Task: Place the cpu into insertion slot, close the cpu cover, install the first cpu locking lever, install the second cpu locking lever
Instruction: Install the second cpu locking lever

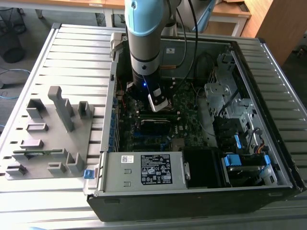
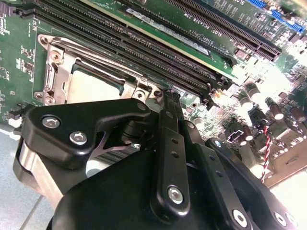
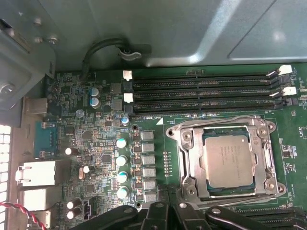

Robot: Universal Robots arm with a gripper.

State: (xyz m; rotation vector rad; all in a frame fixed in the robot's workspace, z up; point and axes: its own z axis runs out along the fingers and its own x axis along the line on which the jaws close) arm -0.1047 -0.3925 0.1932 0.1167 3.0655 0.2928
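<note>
The cpu [image 3: 226, 159], a dull silver square, lies flat in the insertion slot [image 3: 192, 184] on the green motherboard. The cpu cover [image 3: 265, 158], a silver frame with a window, lies down around it, and the chip shows through the window. In the second wrist view the cpu [image 2: 93, 88] and the cover [image 2: 50, 72] sit just beyond my black finger links. My gripper [image 3: 168, 203] hovers beside the socket's edge, shut with nothing in it. In the exterior view my gripper [image 1: 157, 103] hangs low inside the open computer case.
Long black memory slots [image 3: 201, 93] run beside the socket. A grey power supply box [image 1: 144, 168] fills the case's near side, and a drive cage with blue tabs [image 1: 240, 160] stands at the exterior view's right. A grey fixture tray [image 1: 48, 129] lies outside the case.
</note>
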